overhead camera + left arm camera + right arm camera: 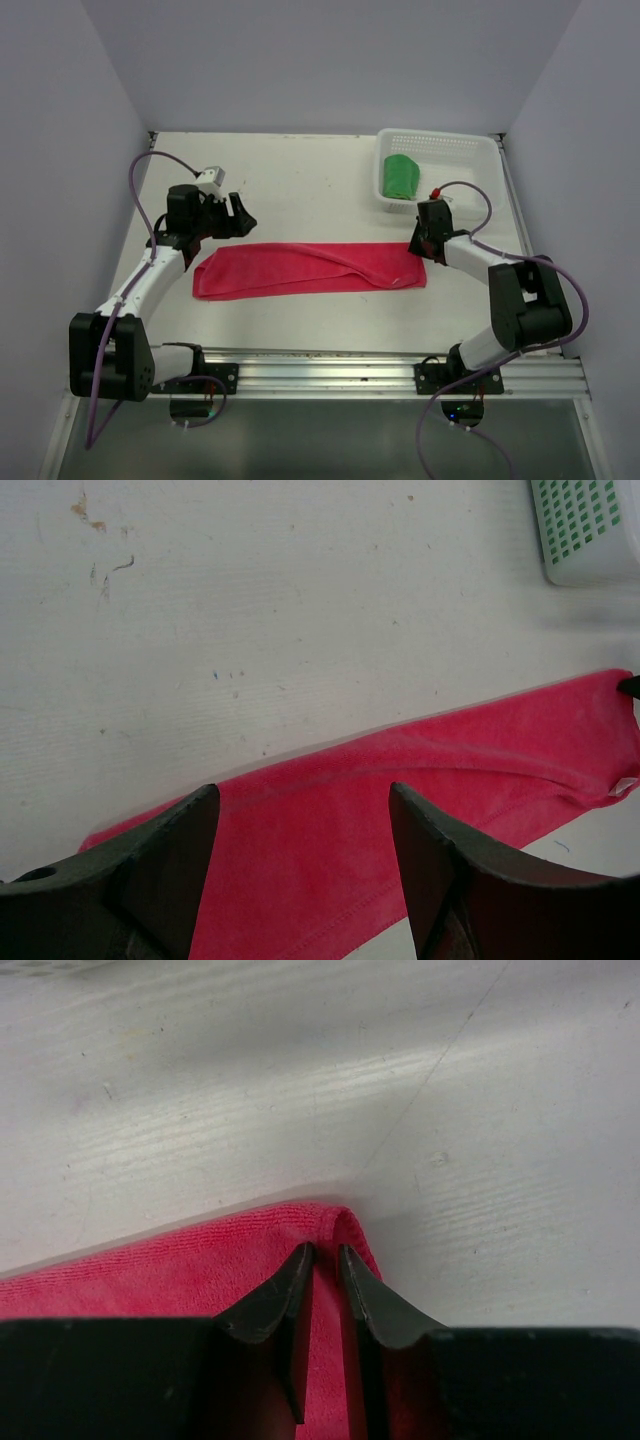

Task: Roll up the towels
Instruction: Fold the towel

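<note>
A plain pink-red cloth towel (310, 270) lies folded into a long narrow strip across the middle of the pale worktop (300, 180), running left to right between the two arms, its surface slightly creased along its length. The left gripper (303, 800) hangs just above the strip's left end with its two dark fingers spread wide; in the left wrist view red cloth shows in the gap between them and nothing is caught in them. The right gripper (327, 1255) sits at the strip's far right corner, its fingers drawn almost together and pinching a small raised ridge of the towel's hemmed edge, red cloth visible in the thin slit between the tips. At the far right of the worktop stands a white plastic mesh basket (440, 137), and inside it, toward its left side, rests a bright green cloth towel (402, 176) as a compact roll, well apart from the pink-red strip.
</note>
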`<state>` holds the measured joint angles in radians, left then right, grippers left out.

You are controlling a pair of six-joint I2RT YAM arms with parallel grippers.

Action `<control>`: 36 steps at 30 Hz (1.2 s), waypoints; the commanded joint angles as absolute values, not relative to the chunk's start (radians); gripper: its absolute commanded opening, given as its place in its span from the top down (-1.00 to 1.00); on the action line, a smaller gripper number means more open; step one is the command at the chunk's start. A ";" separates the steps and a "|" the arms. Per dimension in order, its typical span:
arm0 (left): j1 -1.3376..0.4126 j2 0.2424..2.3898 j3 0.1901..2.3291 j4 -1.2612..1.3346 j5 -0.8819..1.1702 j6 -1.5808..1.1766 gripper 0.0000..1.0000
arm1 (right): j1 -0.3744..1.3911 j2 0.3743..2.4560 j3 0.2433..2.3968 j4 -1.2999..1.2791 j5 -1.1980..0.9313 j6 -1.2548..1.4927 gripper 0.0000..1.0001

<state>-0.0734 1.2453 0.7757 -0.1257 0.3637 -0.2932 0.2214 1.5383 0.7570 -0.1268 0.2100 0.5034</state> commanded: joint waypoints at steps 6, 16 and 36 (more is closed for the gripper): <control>-0.080 1.243 0.788 -0.101 0.383 -0.270 -0.46 | 0.219 1.483 0.781 -0.104 0.213 0.494 0.91; -0.078 1.243 0.788 -0.103 0.382 -0.270 -0.46 | 0.218 1.511 0.942 -0.273 0.218 0.466 1.00; -0.078 1.255 0.785 -0.106 0.382 -0.270 -0.47 | 0.199 1.537 1.062 -0.406 0.219 0.465 0.24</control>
